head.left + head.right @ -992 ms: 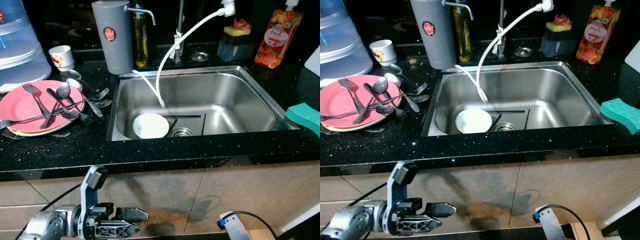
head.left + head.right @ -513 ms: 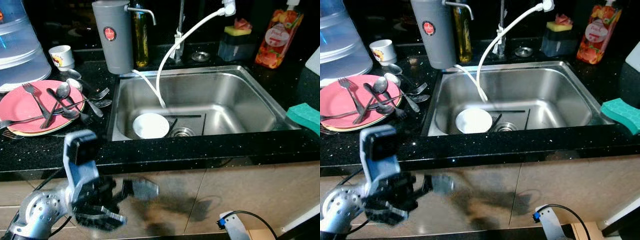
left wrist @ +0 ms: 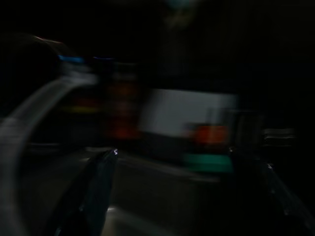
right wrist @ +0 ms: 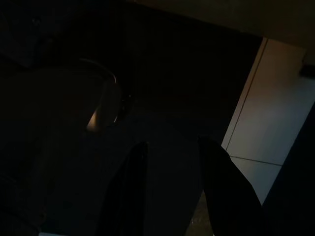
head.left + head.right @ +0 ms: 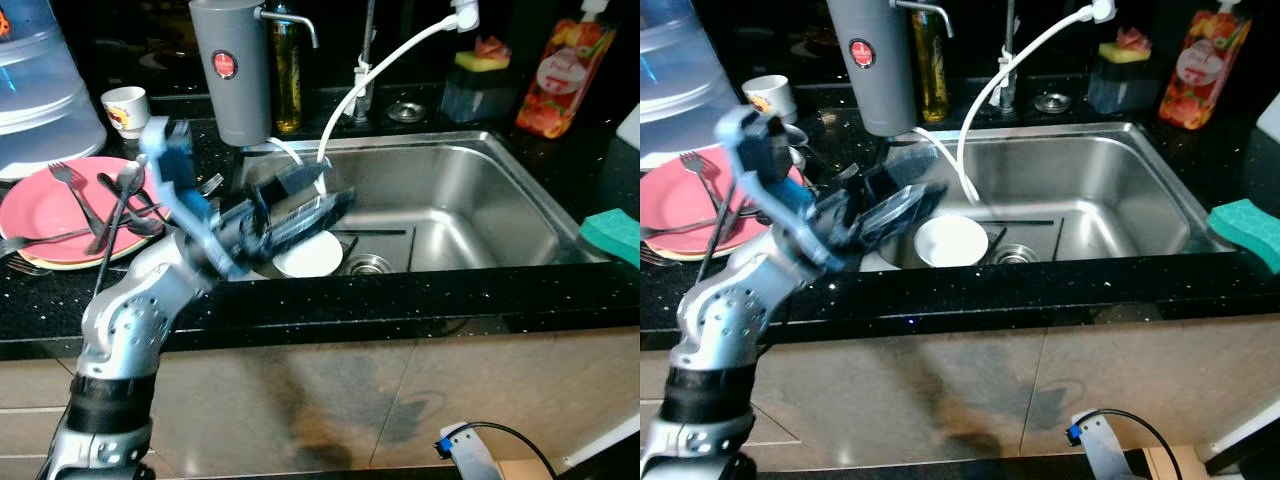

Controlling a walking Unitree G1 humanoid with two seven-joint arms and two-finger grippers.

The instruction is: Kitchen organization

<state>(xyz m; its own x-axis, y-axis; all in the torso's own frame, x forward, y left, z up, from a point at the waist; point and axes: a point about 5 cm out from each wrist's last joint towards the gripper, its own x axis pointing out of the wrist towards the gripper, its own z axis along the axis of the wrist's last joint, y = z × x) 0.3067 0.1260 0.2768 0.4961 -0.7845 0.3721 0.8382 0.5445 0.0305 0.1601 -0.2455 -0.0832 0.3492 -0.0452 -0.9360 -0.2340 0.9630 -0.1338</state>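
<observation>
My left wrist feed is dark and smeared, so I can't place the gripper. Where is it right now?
Observer: The left gripper is over the left part of the sink, above a white bowl that sits on the sink floor.
Operator: Is it touching the bowl?
Observer: Too blurred to tell. In the head views it overlaps the bowl's top edge.
Operator: What is the pale curve on my screen?
Observer: Likely the white hose, which runs from above the tap down into the sink beside the gripper.
</observation>
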